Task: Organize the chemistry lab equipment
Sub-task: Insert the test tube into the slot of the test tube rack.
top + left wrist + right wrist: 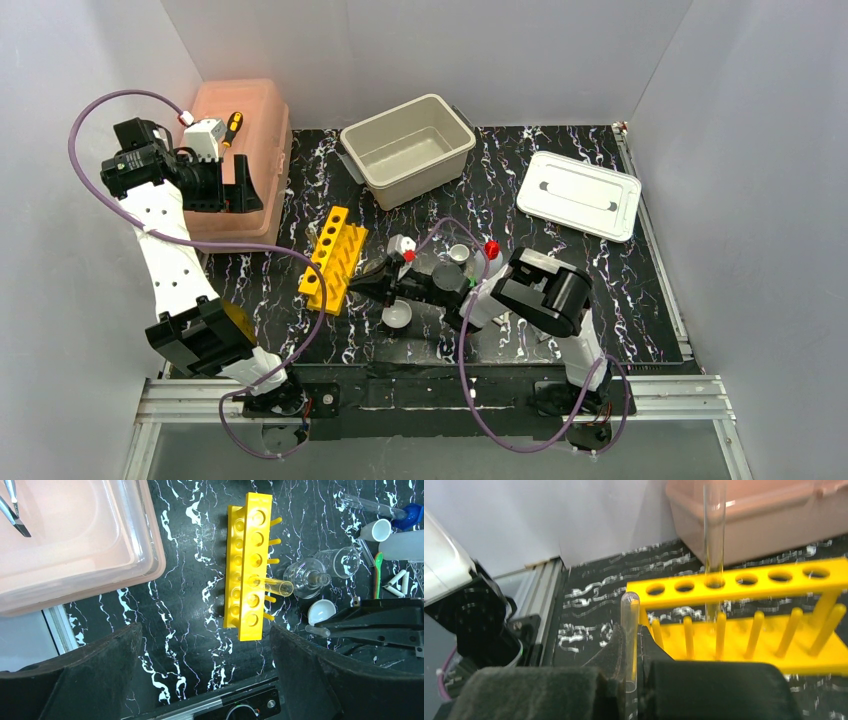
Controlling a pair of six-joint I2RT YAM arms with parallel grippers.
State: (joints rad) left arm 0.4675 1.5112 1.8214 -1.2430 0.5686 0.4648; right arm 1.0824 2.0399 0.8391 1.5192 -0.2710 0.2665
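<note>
The yellow tube rack [333, 258] lies on the black mat, and one clear glass tube [714, 540] stands in its third hole. My right gripper [631, 640] is shut on a second glass tube [629, 607], held just short of the rack's near end [744, 580]. From above, the right gripper [372, 284] is beside the rack's right side. A white bowl [321, 611], flask [305, 577], glass beaker [342, 562], green spoon [378, 572], white triangle [398, 582] and squeeze bottle [402, 545] lie to the right. My left gripper [205, 640] hangs open and holds nothing, high near the pink box.
The pink box [240, 150] sits at the back left with screwdrivers on it, their metal tips [15, 510] showing. A beige bin [408, 150] stands at the back centre, with its white lid [580, 195] to the right. Grey walls close three sides.
</note>
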